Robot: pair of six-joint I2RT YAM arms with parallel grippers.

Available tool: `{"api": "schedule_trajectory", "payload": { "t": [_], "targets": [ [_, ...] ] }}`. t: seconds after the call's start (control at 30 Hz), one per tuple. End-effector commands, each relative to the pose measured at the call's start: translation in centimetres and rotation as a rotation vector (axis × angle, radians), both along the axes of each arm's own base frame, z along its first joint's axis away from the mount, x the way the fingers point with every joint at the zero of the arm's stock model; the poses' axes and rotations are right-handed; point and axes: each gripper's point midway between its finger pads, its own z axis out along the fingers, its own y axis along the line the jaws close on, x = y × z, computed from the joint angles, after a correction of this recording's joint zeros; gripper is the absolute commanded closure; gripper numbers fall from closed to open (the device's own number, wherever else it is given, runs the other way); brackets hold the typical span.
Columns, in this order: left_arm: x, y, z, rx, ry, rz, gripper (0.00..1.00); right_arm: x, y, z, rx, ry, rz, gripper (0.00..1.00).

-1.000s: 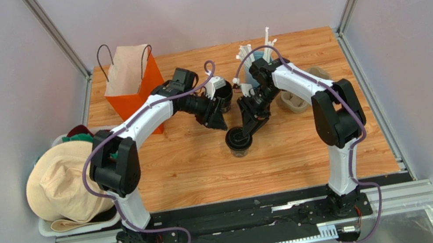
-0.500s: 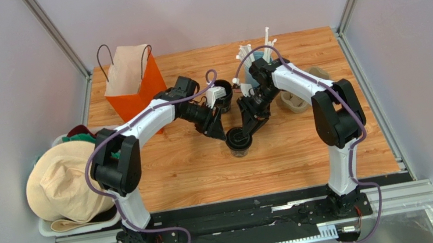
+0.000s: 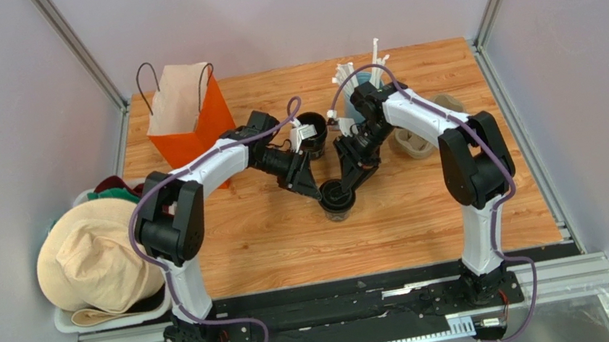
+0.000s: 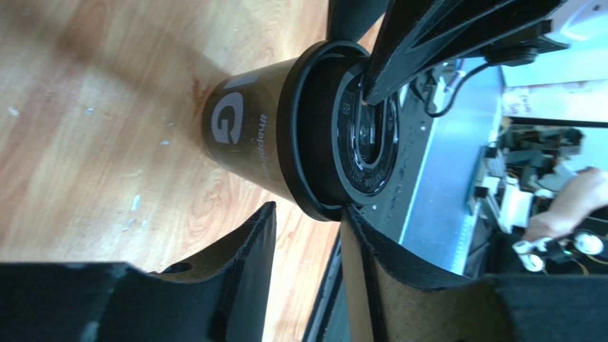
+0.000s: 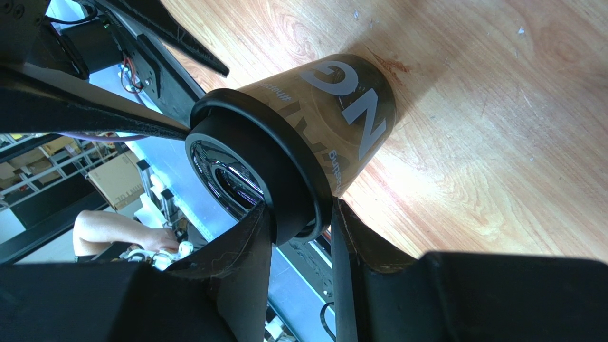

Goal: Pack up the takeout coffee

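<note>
The takeout coffee (image 3: 336, 197) stands upright mid-table, a brown printed cup (image 4: 250, 132) with a black lid (image 5: 282, 178). My right gripper (image 3: 347, 178) reaches down from the back right. In the right wrist view it (image 5: 300, 206) is shut on the lid's rim, one finger on top and one under the rim. My left gripper (image 3: 319, 189) comes in from the left. In the left wrist view it (image 4: 307, 212) stands open with its fingertips at the lid's edge, and one fingertip (image 4: 351, 217) touches the rim. The other fingertip is apart from the cup.
A second dark cup (image 3: 313, 128) without a lid stands behind the left gripper. A pale blue cup of white straws (image 3: 356, 85) and a moulded cardboard tray (image 3: 414, 142) are back right. An orange paper bag (image 3: 189, 124) is back left. A bin (image 3: 71, 322) holding a hat sits off the table's left edge.
My left gripper has swung from beside the back cup forward to the coffee's lid, and its jaws have narrowed a little. The right gripper and the coffee have stayed put.
</note>
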Motion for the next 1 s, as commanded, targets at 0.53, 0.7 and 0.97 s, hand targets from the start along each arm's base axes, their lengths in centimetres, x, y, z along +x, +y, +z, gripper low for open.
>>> {"api": "schedule_trajectory", "payload": {
  "t": [0.53,0.7,0.97],
  "targets": [
    [0.7,-0.5,-5.2,0.091,0.051,0.023,0.81,0.8,-0.8,-2.8,-0.094,-0.082,0.012,0.96],
    [0.6,-0.4,-6.1,0.126,0.044,0.029,0.91,0.9,-1.0,-3.1,-0.114,-0.101,0.009,0.96],
    [0.2,-0.3,-8.1,0.237,0.017,0.022,1.0,1.4,-1.4,-3.1,-0.15,-0.138,-0.005,0.96]
  ]
}}
